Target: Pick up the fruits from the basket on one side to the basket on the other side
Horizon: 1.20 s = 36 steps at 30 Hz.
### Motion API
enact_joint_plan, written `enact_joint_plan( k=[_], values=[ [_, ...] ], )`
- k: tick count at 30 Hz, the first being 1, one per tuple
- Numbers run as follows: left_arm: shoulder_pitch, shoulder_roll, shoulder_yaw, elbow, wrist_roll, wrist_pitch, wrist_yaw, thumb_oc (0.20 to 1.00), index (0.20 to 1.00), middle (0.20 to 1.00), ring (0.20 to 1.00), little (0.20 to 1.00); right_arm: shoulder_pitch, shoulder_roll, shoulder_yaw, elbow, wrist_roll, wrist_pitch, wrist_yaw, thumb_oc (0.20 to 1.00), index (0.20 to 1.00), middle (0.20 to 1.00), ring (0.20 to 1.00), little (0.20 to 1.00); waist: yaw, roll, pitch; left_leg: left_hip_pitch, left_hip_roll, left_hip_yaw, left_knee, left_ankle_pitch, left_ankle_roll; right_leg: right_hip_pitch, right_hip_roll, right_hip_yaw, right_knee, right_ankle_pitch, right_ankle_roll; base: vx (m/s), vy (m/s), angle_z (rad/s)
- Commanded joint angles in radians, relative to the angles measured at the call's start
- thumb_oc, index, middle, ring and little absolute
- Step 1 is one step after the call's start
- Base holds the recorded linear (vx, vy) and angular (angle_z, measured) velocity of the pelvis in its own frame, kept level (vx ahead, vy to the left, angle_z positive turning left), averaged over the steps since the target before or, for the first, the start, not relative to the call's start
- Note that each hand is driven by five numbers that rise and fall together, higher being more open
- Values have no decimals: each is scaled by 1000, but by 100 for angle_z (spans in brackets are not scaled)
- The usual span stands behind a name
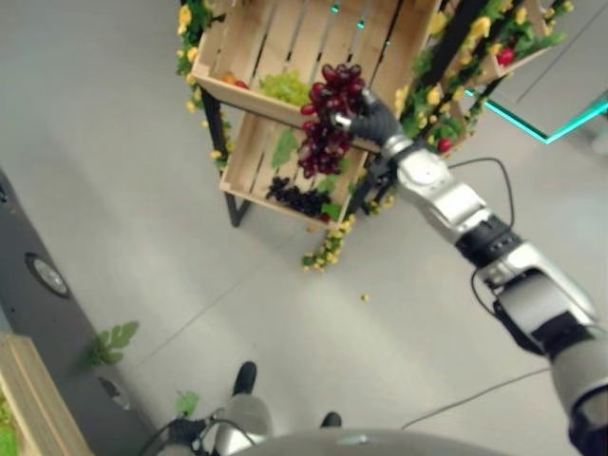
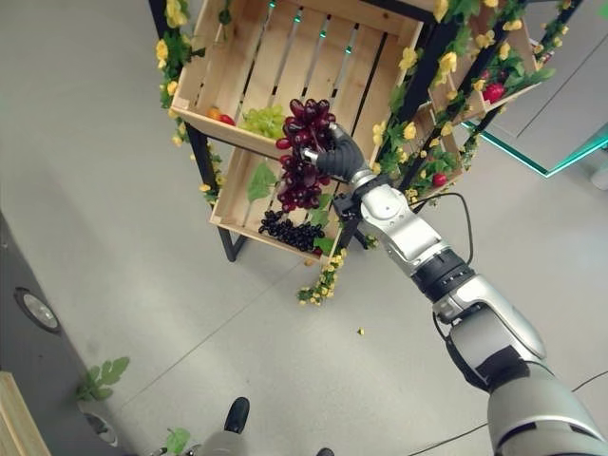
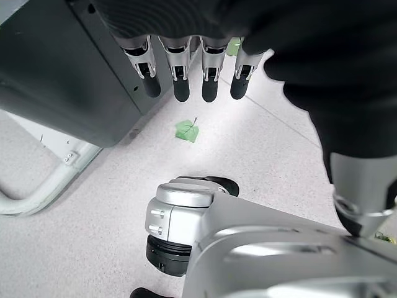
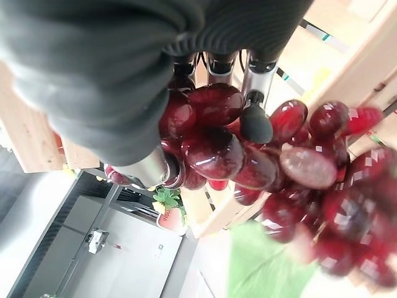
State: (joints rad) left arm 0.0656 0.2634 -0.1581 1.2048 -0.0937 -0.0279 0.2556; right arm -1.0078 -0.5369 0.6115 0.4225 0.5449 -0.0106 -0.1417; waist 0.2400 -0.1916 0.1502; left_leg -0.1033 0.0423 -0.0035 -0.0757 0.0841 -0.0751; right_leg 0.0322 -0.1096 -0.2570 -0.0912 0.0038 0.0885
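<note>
Left eye view: a wooden crate stand (image 1: 285, 38) trimmed with yellow flowers rises ahead of the robot, its upper crate holding green grapes (image 1: 285, 87), its lower crate (image 1: 256, 157) dark grapes (image 1: 299, 199). The right arm stretches far forward and up, the right hand (image 1: 372, 119) curled around the top of a red grape bunch (image 1: 326, 119), which hangs straight down from the fingers in front of the upper crate's front edge, long axis vertical, clear of both crates. In the right wrist view, dark-tipped fingers (image 4: 255, 121) press into the berries. The left hand (image 3: 186, 74) hangs low beside the robot's leg, fingers straight, holding nothing.
</note>
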Motion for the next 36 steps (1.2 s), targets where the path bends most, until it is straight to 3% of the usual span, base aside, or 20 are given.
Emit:
enact_joint_plan(
  k=[1, 21, 36],
  values=[
    [-16, 3, -70, 65, -16, -9, -1, 1000, 1000, 1000, 1000, 1000, -126, -74, -23, 37, 43, -74, -33, 200, 200, 200, 200, 200, 43, -6, -25, 11, -50, -17, -12, -44, 59, -46, -39, 24, 4, 88, 72, 0, 0, 0],
    [-14, 32, -66, 82, -71, -23, -24, 1000, 1000, 1000, 1000, 1000, -323, -181, 4, 294, 157, -93, -28, 200, 200, 200, 200, 200, 62, -49, -10, -23, -54, -47, -12, -31, 53, -59, -31, -9, 4, 89, 74, 0, -3, 5],
    [-18, 52, -57, 103, -73, -13, -40, 1000, 1000, 1000, 1000, 1000, -418, -226, 48, 237, 286, -130, 18, 200, 200, 200, 200, 200, 41, -77, -24, -13, -47, -39, -12, -38, 48, -58, -27, -3, 4, 89, 74, 0, 0, 0]
  ],
)
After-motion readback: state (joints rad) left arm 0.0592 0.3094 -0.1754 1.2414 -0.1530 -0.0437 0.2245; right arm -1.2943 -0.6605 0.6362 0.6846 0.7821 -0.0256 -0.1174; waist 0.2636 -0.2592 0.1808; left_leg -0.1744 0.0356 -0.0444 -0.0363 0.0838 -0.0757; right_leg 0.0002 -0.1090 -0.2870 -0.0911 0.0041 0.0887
